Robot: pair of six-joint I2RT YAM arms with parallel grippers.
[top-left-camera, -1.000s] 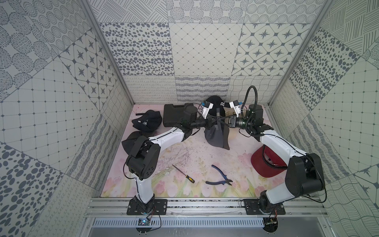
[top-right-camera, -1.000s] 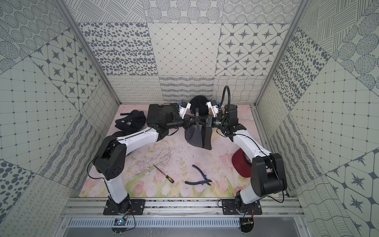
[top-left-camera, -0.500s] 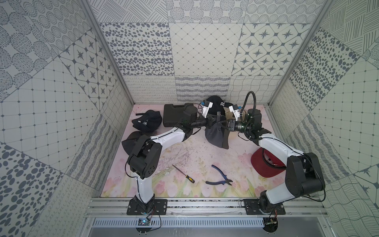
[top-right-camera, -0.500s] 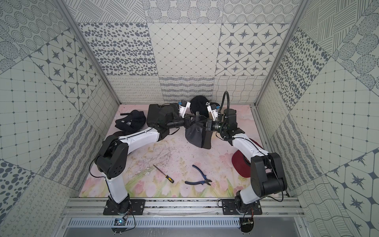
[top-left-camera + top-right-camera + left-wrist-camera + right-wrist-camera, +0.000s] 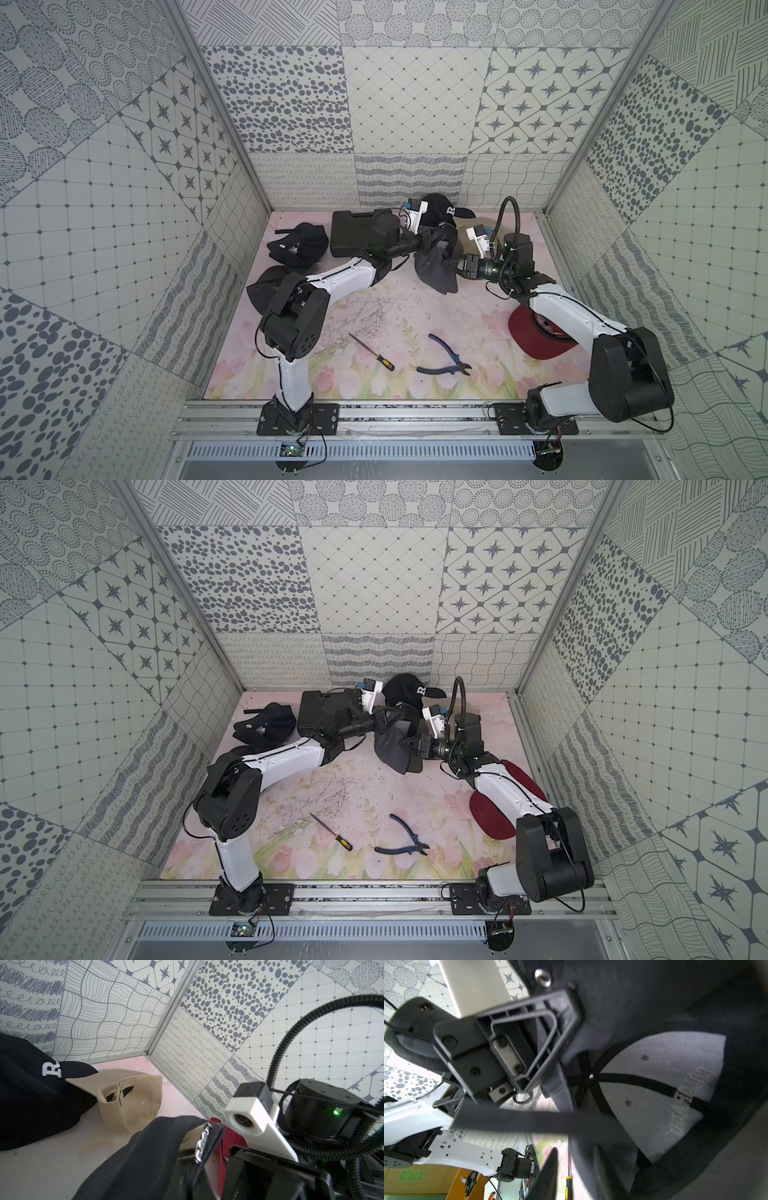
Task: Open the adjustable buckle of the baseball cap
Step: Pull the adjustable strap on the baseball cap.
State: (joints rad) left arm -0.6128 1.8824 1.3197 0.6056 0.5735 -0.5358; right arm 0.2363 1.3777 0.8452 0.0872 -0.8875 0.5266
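L gripper (image 5: 428,246) clamped on grey cap (image 5: 433,272), far centre; R gripper (image 5: 450,266) jaws parted, just right of it.

- Grey cap (image 5: 434,272): matt woven cloth.
- Lining (image 5: 664,1084): pale ribbed mesh, black tape seams.
- Buckle (image 5: 202,1140): shiny ridged metal.
- Black cap (image 5: 27,1095): matt cloth, raised white stitched letter.
- Beige cap (image 5: 135,1101): smooth cloth.
- Case (image 5: 353,235): matt black plastic.
- Mat (image 5: 374,303): printed, scuffed.
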